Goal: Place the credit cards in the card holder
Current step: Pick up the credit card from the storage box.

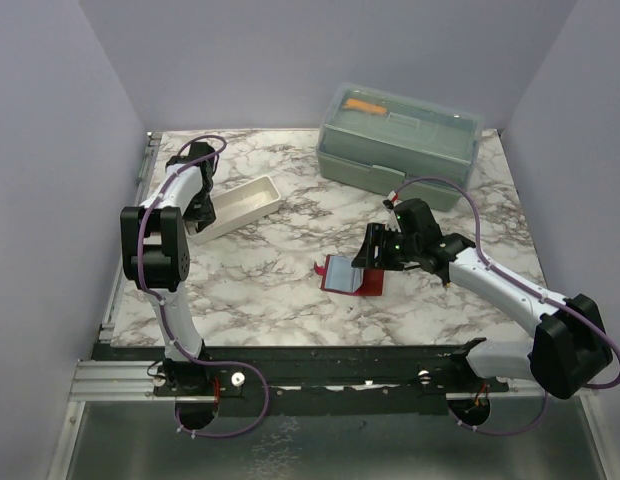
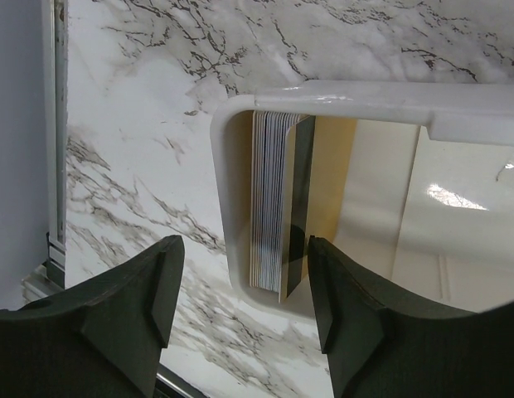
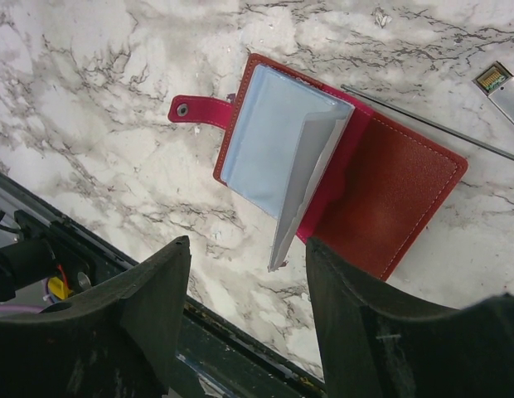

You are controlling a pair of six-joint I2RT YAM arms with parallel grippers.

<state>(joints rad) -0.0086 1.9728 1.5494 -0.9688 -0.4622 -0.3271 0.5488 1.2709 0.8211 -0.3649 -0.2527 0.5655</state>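
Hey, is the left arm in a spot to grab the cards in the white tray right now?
Probably yes: the left gripper hangs open right over the cards standing on edge in the white tray, nothing between.

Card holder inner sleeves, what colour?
Pale grey-blue; card holder cover is red. Best in right wrist view.
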